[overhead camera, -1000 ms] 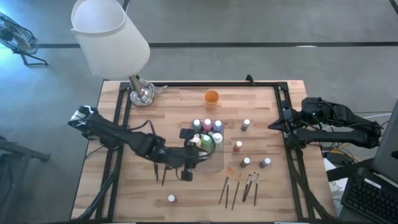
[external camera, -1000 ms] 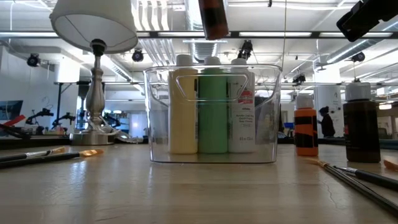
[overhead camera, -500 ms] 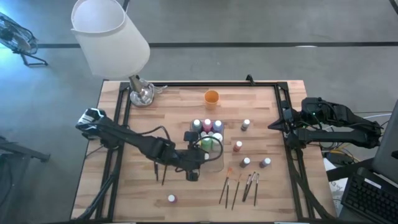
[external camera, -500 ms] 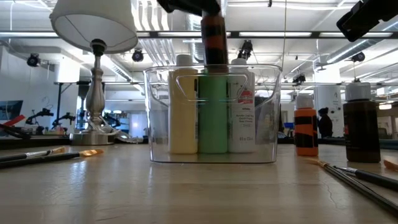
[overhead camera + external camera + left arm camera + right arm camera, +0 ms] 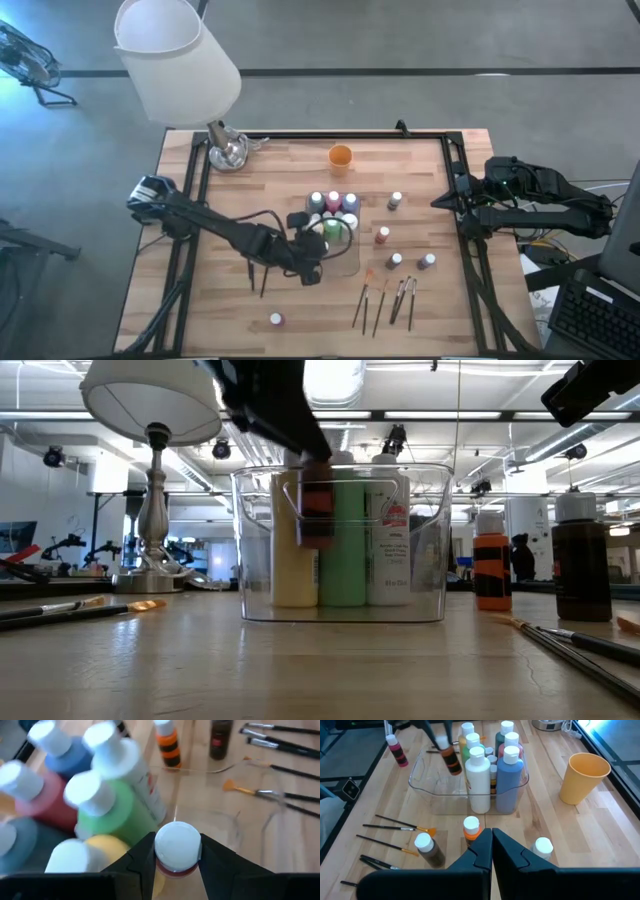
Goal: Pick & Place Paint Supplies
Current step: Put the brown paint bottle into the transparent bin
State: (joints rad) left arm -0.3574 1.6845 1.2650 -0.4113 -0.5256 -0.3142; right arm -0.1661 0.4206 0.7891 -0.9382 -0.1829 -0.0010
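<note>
My left gripper (image 5: 318,250) hangs over the near half of the clear tray (image 5: 347,266), shut on a small white-capped bottle with a brown and orange body (image 5: 451,763). In the low view this bottle (image 5: 317,516) shows behind the tray's near wall (image 5: 420,585), above its floor. Several taller paint bottles (image 5: 333,206) stand in the tray's far half. Loose small bottles (image 5: 396,261) and paintbrushes (image 5: 385,300) lie on the table to the right of the tray and nearer. My right gripper (image 5: 491,841) waits shut at the table's right edge. My left gripper pinches the bottle just below its white cap (image 5: 177,844) between its two fingers (image 5: 144,856). The fingers come slanting down from the table's left. The bottle hangs tilted below them, inside the tray's walls and clear of its floor.
An orange cup (image 5: 340,155) stands at the far middle, a lamp with a white shade (image 5: 225,150) at the far left corner. One small bottle (image 5: 275,319) sits alone near the front edge. Two dark brushes (image 5: 257,280) lie under my left arm.
My left gripper has come down toward the tray with the bottle and rolled its wrist. The bottle, first above the tray's rim, now hangs tilted inside the tray's walls.
</note>
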